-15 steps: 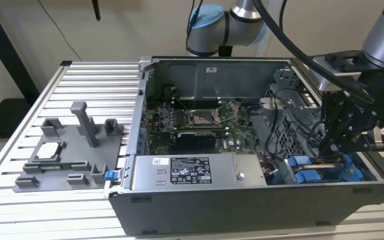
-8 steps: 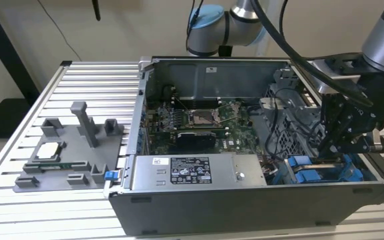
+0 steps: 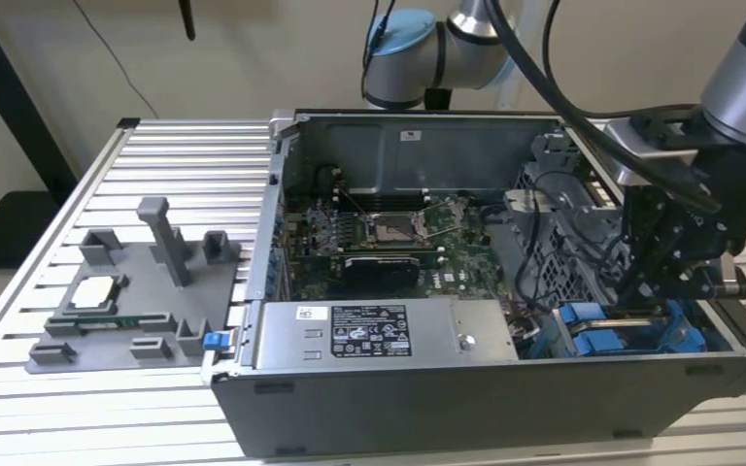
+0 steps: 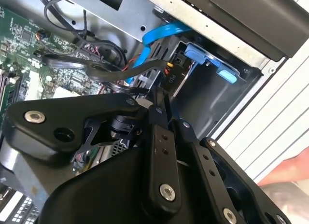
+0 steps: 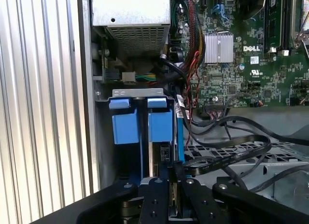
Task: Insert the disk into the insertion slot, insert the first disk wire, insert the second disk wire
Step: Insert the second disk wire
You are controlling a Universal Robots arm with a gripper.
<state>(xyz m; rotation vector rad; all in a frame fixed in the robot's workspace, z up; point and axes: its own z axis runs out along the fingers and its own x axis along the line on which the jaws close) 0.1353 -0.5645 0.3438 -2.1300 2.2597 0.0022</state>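
Observation:
My gripper (image 3: 645,291) hangs inside the open computer case at the exterior view's right, right over the insertion slot (image 3: 606,335). The slot is a grey bay with blue plastic tabs (image 5: 140,122), and its blue end (image 4: 207,57) lies just ahead of the fingers. The fingers (image 4: 159,137) stand close together, shut on the end of a flat black wire (image 5: 217,160) that loops back toward the motherboard. A blue wire (image 4: 154,38) runs down beside the bay. Blue carrier pieces fill the bay, and the disk's grey body cannot be made out there.
The grey labelled power-supply box (image 3: 387,332) sits at the case's front, beside the bay. The motherboard (image 3: 387,233) fills the middle, with cable bundles (image 5: 190,50) near it. A perforated metal cage (image 3: 567,257) flanks the gripper. A grey parts fixture (image 3: 140,291) stands on the slatted table.

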